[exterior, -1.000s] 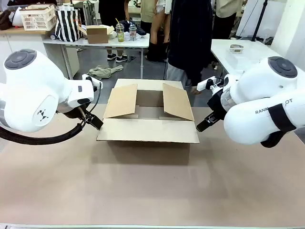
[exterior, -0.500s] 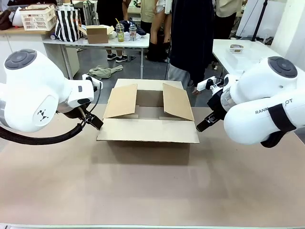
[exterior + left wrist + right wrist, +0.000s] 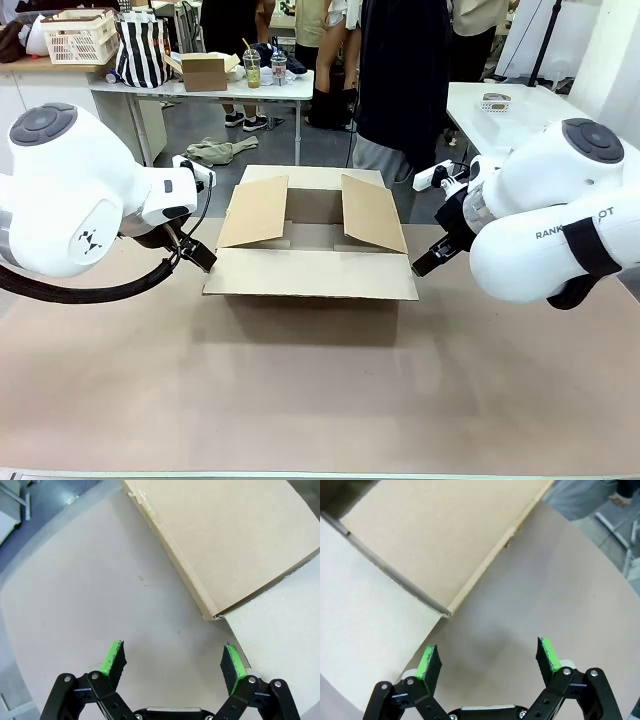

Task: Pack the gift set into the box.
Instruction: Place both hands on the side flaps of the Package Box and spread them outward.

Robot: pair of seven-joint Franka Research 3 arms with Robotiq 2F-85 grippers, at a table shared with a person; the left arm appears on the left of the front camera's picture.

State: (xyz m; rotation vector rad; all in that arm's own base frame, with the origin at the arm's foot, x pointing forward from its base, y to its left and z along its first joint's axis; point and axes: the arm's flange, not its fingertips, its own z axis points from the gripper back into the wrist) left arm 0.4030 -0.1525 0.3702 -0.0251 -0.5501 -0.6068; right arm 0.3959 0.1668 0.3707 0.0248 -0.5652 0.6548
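Front view: large brown corrugated cardboard carton (image 3: pixel 310 272) at middle of tan table (image 3: pixel 320 400), flaps open; left gripper (image 3: pixel 198 256) just beside its left corner, right gripper (image 3: pixel 425 264) beside right corner
Left wrist view: jaws spread, empty
Right wrist view: jaws spread, empty

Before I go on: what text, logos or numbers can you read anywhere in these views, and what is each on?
"RANK" then "OT": on the right arm; a black strap hides the letters between.
Black logo mark, no letters: on the left arm.
Cups on the far table: any labels are too small to read.
The box: no print seen.
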